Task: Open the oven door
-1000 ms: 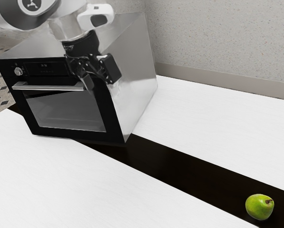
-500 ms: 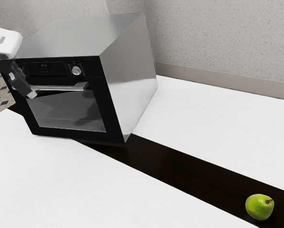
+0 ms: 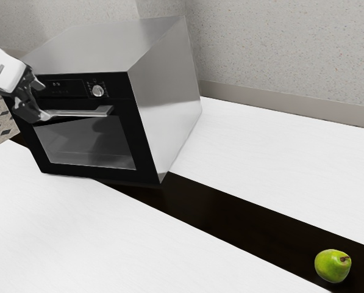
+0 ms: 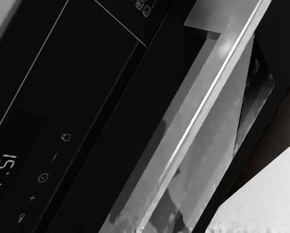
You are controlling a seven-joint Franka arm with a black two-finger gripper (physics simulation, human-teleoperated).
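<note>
The gripper (image 3: pixel 42 99) slants down at the oven handle (image 3: pixel 83 112), fingers apart.

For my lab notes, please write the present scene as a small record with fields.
Oven door: shut
Handle: bar along the door's upper part
Gripper: open, by the handle's end toward the exterior view's left
Knob: on the panel above the door
Green fruit: on the dark strip, away from the oven
</note>
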